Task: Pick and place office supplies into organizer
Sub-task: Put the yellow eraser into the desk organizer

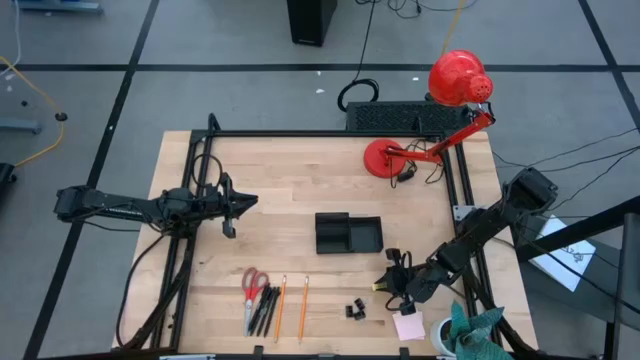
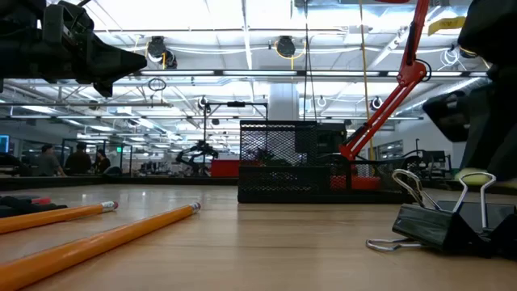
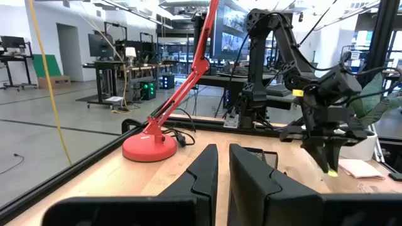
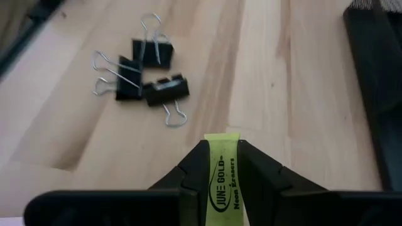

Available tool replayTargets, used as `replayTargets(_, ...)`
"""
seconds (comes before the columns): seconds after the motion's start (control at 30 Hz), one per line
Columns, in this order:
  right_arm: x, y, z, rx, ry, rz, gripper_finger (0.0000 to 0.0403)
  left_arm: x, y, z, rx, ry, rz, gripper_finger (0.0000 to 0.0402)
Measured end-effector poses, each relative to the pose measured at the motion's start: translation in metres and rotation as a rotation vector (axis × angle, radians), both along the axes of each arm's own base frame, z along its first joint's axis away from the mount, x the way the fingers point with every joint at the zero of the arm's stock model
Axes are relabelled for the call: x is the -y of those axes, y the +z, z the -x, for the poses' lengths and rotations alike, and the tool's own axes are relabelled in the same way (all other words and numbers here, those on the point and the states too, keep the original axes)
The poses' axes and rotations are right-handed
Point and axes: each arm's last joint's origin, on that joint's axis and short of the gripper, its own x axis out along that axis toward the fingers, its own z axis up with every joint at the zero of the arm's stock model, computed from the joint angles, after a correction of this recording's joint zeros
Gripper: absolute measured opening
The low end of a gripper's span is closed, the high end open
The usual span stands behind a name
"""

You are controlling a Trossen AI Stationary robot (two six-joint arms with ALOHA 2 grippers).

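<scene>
The yellow eraser (image 4: 222, 179) sits pinched between my right tool's (image 4: 222, 164) fingers. From above, that tool (image 1: 397, 283) hangs over the desk (image 1: 290, 180) near its front right, between the black organizer (image 1: 348, 234) and the pink sticky-note pad (image 1: 408, 326), binder clips (image 1: 355, 311) just beside. The level view shows the mesh organizer (image 2: 299, 162) past two pencils (image 2: 97, 238). My left tool (image 3: 223, 172) is clenched on nothing, well apart. My right wrist alone shows the eraser's label and three clips (image 4: 143, 74).
</scene>
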Motion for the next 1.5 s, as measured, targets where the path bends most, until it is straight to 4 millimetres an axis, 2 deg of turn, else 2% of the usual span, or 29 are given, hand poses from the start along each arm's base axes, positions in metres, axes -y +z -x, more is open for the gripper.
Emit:
replayTargets(0.2, 0.003, 0.017, -0.011, 0.084, -0.012, 0.037, 0.006, 0.0, 0.0, 0.0, 0.0, 0.007, 0.0, 0.0047)
replayTargets(0.47, 0.01, 0.053, -0.048, 0.224, -0.009, 0.146, 0.0059, 0.0, 0.0, 0.0, 0.0, 0.007, 0.0, 0.0047)
replayTargets(0.6, 0.021, 0.062, -0.064, 0.253, -0.025, 0.215, 0.0059, 0.0, 0.0, 0.0, 0.0, 0.007, 0.0, 0.0047)
replayTargets(0.77, 0.034, 0.054, -0.081, 0.25, -0.047, 0.318, 0.0059, 0.0, 0.0, 0.0, 0.0, 0.007, 0.0, 0.0047)
replayTargets(1.0, 0.052, 0.044, -0.102, 0.315, -0.083, 0.335, 0.0059, 0.0, 0.0, 0.0, -0.002, 0.008, -0.005, 0.0047)
replayTargets(1.5, 0.083, 0.005, -0.121, 0.212, -0.124, 0.359, 0.0059, 0.0, 0.0, 0.0, -0.01, 0.014, -0.058, 0.0047)
